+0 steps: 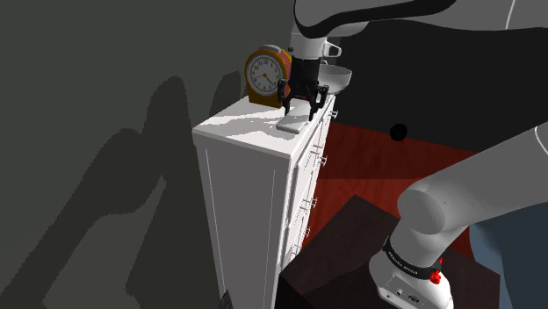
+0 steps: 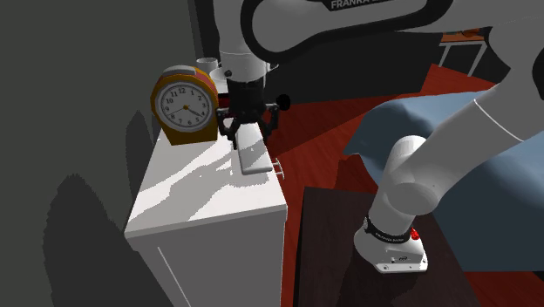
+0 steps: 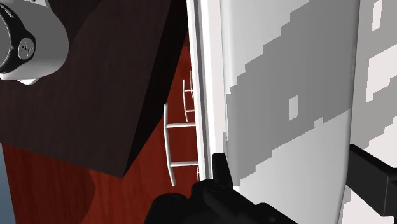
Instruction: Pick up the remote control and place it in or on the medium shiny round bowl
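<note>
On top of the white cabinet (image 1: 241, 154), just in front of the clock (image 1: 266, 77), lies the remote control (image 1: 293, 125). It is a pale flat slab, right at the cabinet's front edge above the drawer handles (image 3: 175, 143). And the gripper (image 1: 299, 110) is down on it, pointing straight at the cabinet top, close beside the clock. From the wrist view the remote control sits squarely between the two black fingers (image 3: 375, 178). One finger is pressed against each long side, clamped on it, and most of its length runs out ahead of the hand. It rests flat on the cabinet top. Beside the clock, on the shoulder view's right, the pale round bowl (image 1: 338, 79) stands on the same cabinet, apart from the remote control.
</note>
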Robot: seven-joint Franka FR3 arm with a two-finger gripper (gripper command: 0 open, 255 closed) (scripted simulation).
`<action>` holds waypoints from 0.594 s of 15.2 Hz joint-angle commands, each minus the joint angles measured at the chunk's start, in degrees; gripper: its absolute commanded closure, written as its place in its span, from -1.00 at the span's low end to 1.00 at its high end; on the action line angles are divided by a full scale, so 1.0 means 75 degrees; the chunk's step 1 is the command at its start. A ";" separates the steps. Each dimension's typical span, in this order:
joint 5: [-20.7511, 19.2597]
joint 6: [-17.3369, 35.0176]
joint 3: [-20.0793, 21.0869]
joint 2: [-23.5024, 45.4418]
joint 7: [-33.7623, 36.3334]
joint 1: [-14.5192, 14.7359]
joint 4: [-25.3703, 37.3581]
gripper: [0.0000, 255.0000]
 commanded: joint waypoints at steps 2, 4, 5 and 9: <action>-0.0022 -0.0276 -0.0031 0.0004 0.0007 -0.0012 0.0280 1.00; -0.0040 -0.0476 -0.0050 0.0026 0.0016 -0.0023 0.0503 1.00; -0.0050 -0.0576 -0.0059 0.0040 0.0021 -0.0028 0.0616 1.00; -0.0087 -0.0975 -0.0089 0.0112 0.0043 -0.0050 0.1085 1.00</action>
